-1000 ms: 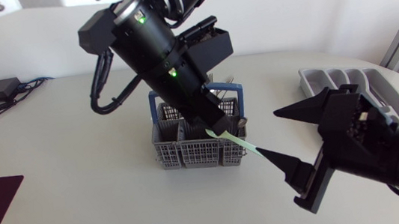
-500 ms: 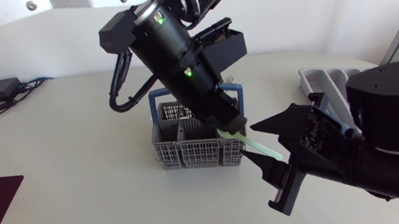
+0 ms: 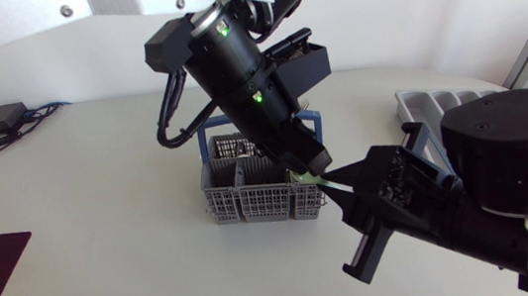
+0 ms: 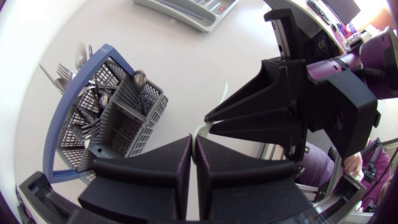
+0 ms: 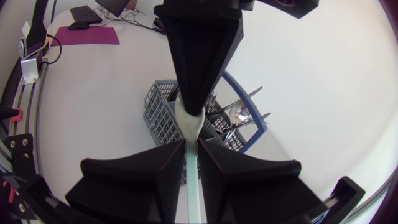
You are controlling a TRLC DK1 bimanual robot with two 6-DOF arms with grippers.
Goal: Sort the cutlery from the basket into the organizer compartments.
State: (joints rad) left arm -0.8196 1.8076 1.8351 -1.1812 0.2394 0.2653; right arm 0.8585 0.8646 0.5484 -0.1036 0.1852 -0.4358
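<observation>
Caught mid-handover, by the look of it. Held in the left gripper, fingers pressed nearly flat together on the broad end of the pale green utensil, just above and ahead of the grey basket on the table. Met tip to tip by the right gripper: a second ago already close by and spread wide, now narrowed onto the utensil's slim handle. Judged from the right wrist view as touching on both sides, so gripped from both ends at once. Over that same second, eased a little toward the right gripper with the left arm, away from the basket. For the task, means one piece is out of the basket and about to change arms, though not yet released by the left gripper. Next, probably: letting go with the left, then carrying across to the organizer, well apart behind the right gripper. Plenty of metal cutlery left standing in the basket under the left gripper, so only an early stage of the sorting.
</observation>
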